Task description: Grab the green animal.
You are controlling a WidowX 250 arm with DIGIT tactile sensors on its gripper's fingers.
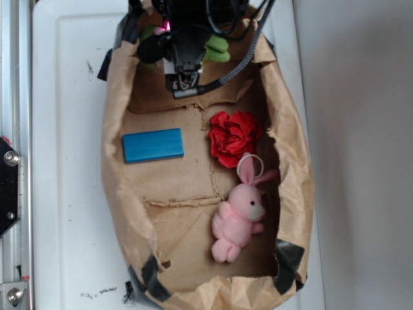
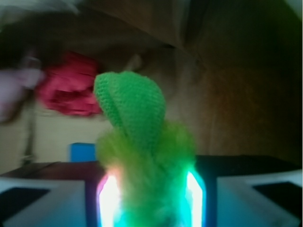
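The green animal (image 2: 142, 156) fills the middle of the wrist view, its fuzzy lime body pressed between the two glowing pads (image 2: 108, 198) of my gripper (image 2: 147, 201), which is shut on it. A knitted green limb sticks up above the pads. From the exterior view the arm covers most of the toy; only green bits of the green animal (image 1: 218, 49) show beside the gripper (image 1: 187, 45) at the far end of the brown paper bag (image 1: 122, 213).
Inside the bag lie a blue block (image 1: 153, 144), a crumpled red paper ball (image 1: 233, 137) and a pink plush bunny (image 1: 241, 213). The bag's raised paper walls ring everything. It rests on a white surface (image 1: 64, 194) with a metal rail (image 1: 13, 77) at the left.
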